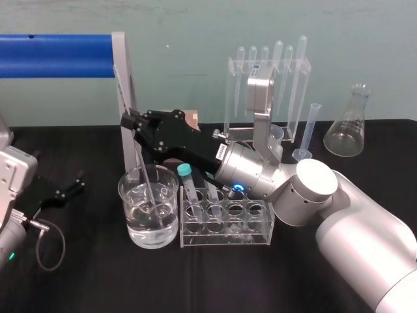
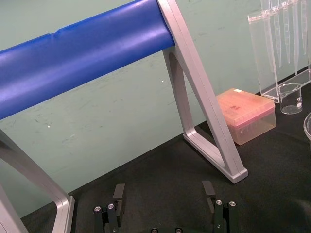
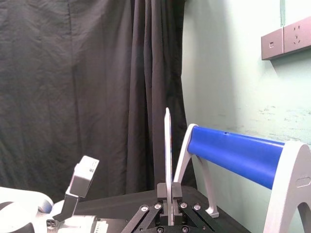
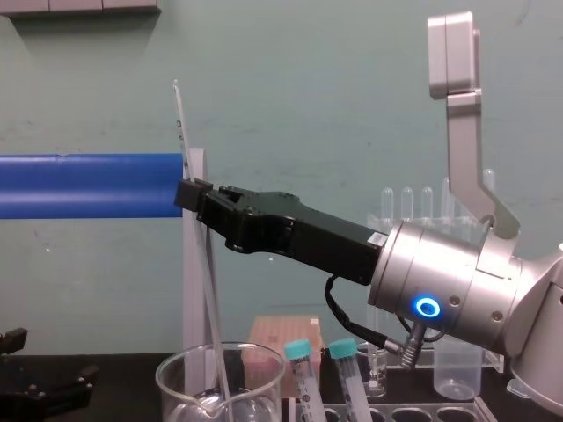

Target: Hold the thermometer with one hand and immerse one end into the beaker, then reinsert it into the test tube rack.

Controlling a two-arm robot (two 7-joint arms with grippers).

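The thermometer (image 1: 148,179) is a long clear rod, leaning slightly. Its lower end dips into the water of the wide glass beaker (image 1: 132,195), and its top rises well above the black fingers. My right gripper (image 1: 132,122) is shut on it above the beaker's rim. From the side, the thermometer (image 4: 182,132) passes through the right gripper (image 4: 188,195) and down into the beaker (image 4: 176,382). In the right wrist view the thermometer (image 3: 167,155) stands pinched in the right gripper (image 3: 169,196). The test tube rack (image 1: 225,243) stands just right of the beaker. My left gripper (image 1: 68,186) rests open at the far left.
Two teal-capped tubes (image 1: 186,171) stand in the rack's left holes. Behind are a clear pipette stand (image 1: 267,85), a slim measuring cylinder (image 1: 311,130) and a conical flask (image 1: 348,127). A blue bar on a grey frame (image 1: 58,55) crosses the back left. A pink tip box (image 2: 245,114) sits behind the beaker.
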